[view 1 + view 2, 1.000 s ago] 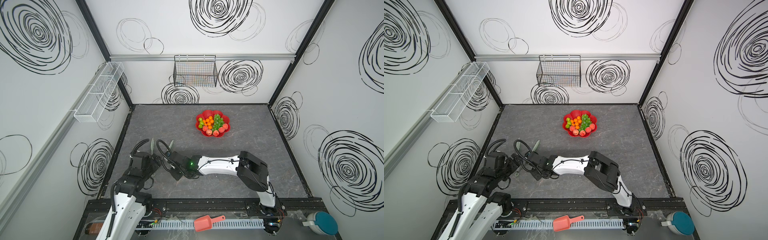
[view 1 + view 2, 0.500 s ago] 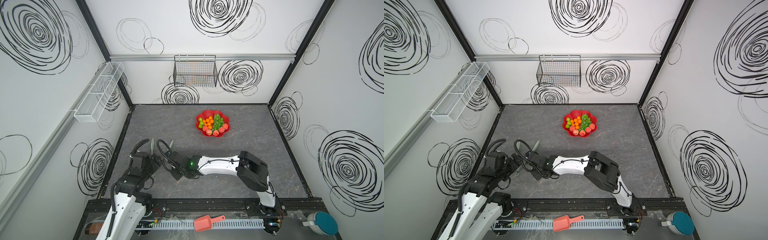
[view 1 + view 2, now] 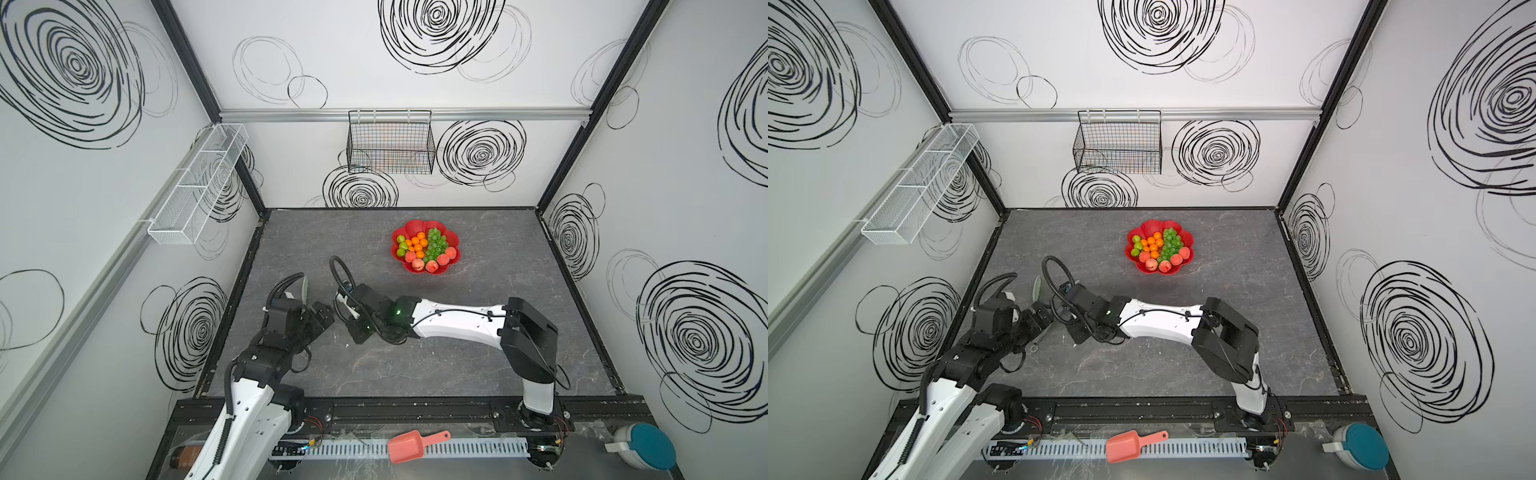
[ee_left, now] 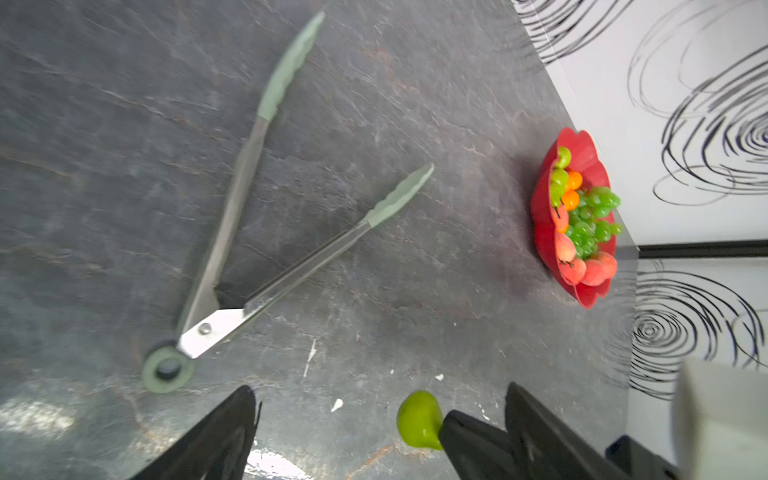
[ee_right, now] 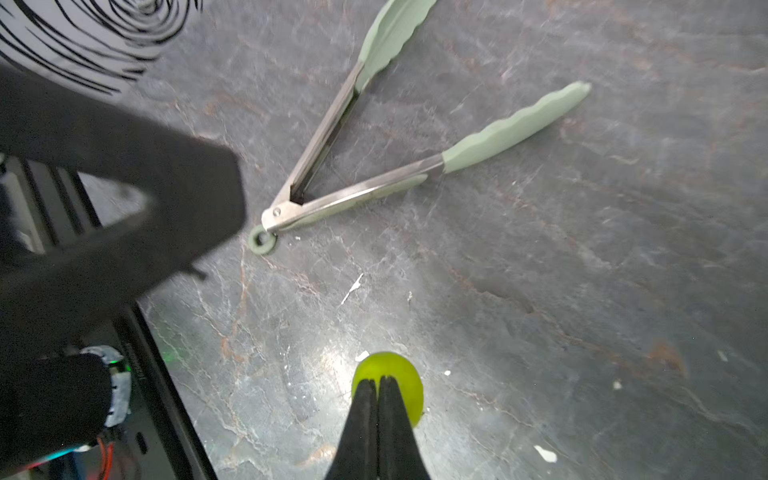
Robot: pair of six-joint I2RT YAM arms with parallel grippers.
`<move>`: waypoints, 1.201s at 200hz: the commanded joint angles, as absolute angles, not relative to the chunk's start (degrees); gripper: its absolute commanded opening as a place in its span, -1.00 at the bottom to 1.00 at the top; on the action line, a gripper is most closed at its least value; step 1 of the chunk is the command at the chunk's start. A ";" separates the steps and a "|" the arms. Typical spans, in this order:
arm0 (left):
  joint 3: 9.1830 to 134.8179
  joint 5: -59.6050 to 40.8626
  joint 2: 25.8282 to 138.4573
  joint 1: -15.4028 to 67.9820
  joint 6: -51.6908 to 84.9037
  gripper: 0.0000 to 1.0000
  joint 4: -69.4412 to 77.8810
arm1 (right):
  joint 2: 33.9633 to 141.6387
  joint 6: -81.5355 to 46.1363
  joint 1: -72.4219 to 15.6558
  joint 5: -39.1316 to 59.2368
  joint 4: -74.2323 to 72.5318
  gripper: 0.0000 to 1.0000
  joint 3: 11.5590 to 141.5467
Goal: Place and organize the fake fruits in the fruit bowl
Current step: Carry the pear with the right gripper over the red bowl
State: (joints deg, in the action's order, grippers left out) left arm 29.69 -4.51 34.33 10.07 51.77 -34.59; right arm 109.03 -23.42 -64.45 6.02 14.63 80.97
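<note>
Left gripper [image 4: 381,390] hangs wide and empty over the counter [image 3: 415,365], with one of its fingers just beside the pear [image 5: 386,363]. The tongs [image 4: 212,326] lie spread open below it. If I lift carelessly I could clip that finger and knock the fruit loose.

Right gripper [image 5: 378,380] is pinched fully together on the pear's narrow end, so I judge the hold thin. The smooth body could swing, twist out and roll across the counter. Whether it is clear of the surface I cannot tell. That arm lies low and long, reaching across the middle to the left with the wrist tipped down. The left arm is folded, elbow high.

Well apart, back and to the right, the bowl [image 3: 415,227] is crowded. A pear let go from height could bounce out or nudge the peaches [image 3: 432,265] at its near rim.
</note>
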 commanded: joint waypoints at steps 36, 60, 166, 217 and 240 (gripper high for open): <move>30.46 -8.44 41.41 17.18 50.67 0.92 -17.66 | 101.30 -24.97 -55.20 7.55 14.35 -0.95 77.07; 32.37 -8.38 46.30 20.71 49.87 0.92 -12.14 | 99.39 -24.79 -50.01 8.71 14.67 -0.98 76.19; 44.71 -10.20 69.30 25.65 44.94 0.92 2.78 | 104.52 -26.79 -29.89 19.53 11.87 -1.00 80.28; 49.24 -12.26 76.38 23.61 43.87 0.92 5.68 | 112.81 -28.73 -25.78 24.75 9.73 -1.00 87.89; 50.65 -13.66 78.96 22.36 43.77 0.92 6.33 | 116.57 -29.35 -24.57 26.58 9.93 -1.00 91.90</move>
State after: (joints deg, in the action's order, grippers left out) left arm 48.03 -11.79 76.90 23.77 44.97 2.52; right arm 113.75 -27.88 -25.85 23.29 11.60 87.42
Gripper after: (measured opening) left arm 0.959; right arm 0.035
